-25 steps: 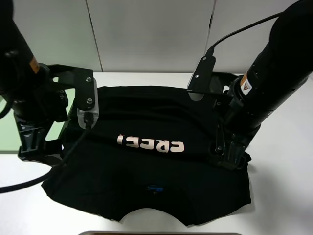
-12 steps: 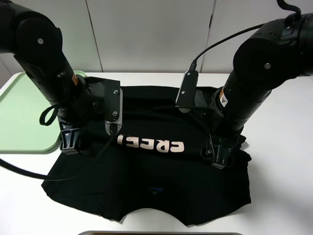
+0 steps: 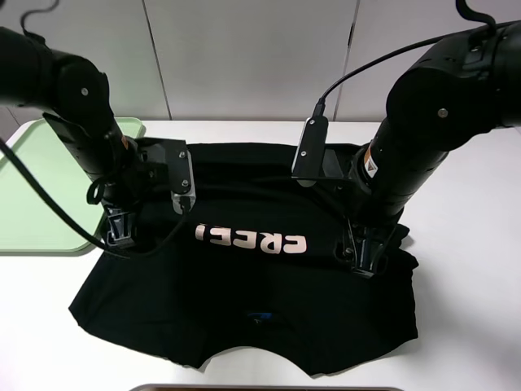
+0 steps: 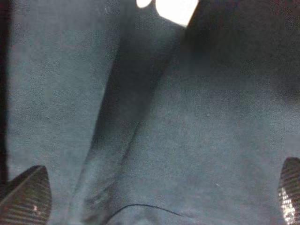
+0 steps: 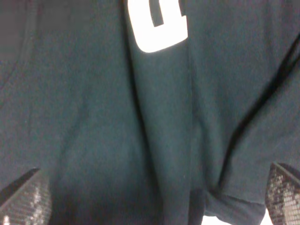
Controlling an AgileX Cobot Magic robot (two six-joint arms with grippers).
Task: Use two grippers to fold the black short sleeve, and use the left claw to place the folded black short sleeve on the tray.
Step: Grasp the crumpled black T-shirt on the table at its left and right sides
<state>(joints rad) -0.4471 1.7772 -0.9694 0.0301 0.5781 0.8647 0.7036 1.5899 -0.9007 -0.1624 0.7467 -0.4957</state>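
Black short sleeve (image 3: 244, 293) — left arm (image 3: 77, 98), right arm (image 3: 440, 114) nose-down; jaws wide

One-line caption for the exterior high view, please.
Left gripper and right gripper, both open, well above opposite sides of the black short sleeve; tray at the left.

even bright overhead, blurry wrist close-ups

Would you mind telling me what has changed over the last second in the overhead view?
The left gripper swung from over the tray's near edge rightward to the black T-shirt's left side. The right gripper shifted slightly leftward at the shirt's right side. Both grippers stayed open and nothing was grasped. The T-shirt and tray lie as before.
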